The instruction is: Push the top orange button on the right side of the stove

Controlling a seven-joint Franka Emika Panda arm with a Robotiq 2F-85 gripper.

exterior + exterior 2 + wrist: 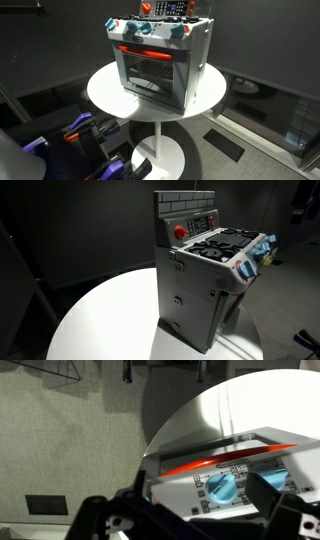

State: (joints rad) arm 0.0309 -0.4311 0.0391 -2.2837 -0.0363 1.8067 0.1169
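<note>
A: Where is the stove (pixel 160 65) being kept?
B: Centre frame, on the table (pixel 105 90), so its sides are being left reachable.
A: The gripper (pixel 198 515)?
B: Being held apart, fingers spread, nothing gripped.

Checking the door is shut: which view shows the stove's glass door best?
The exterior view where the glass door faces the camera. In an exterior view of the stove side-on, it's hidden; wrist view shows only the red strip above it.

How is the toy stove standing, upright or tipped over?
Upright: the toy stove sits flat on the round white table, burners facing up.
</note>
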